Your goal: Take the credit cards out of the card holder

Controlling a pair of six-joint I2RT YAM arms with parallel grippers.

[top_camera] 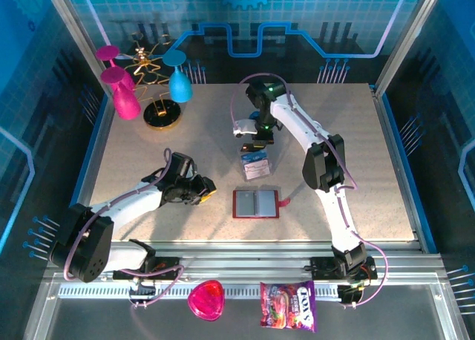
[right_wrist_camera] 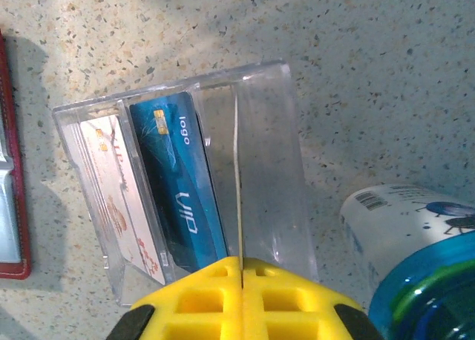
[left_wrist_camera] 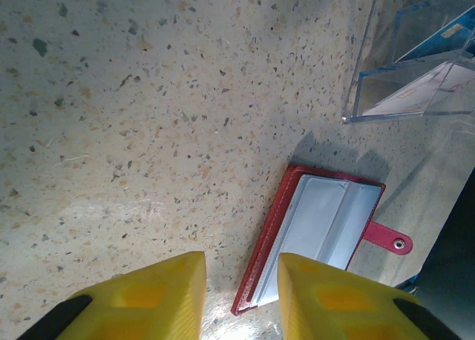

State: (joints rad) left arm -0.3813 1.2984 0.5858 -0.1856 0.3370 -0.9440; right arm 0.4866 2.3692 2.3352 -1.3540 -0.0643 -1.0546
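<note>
- top external view: the credit cards (top_camera: 254, 164) stand in the clear tray (top_camera: 256, 177), just beyond the card holder (top_camera: 256, 203), which lies open and flat on the table (top_camera: 356, 169).
- in the right wrist view i see a blue card (right_wrist_camera: 178, 184) and a pale card (right_wrist_camera: 111, 199) side by side in the tray's left slots. from the left wrist view the holder's pale pockets look empty.
- my right gripper (right_wrist_camera: 241, 295) is closed above the tray. a thin pale line runs from its fingertips down into the tray, and i cannot tell whether that is a card seen edge-on or a divider.
- my left gripper (left_wrist_camera: 241, 295) is open and empty, low over bare table to the left of the holder.
- risk: if a card is pinched there, a tilted release could catch the tray wall, tipping the light tray or dropping the card outside it.
- risk: if the left fingers drop, they could nudge the holder across the table.
</note>
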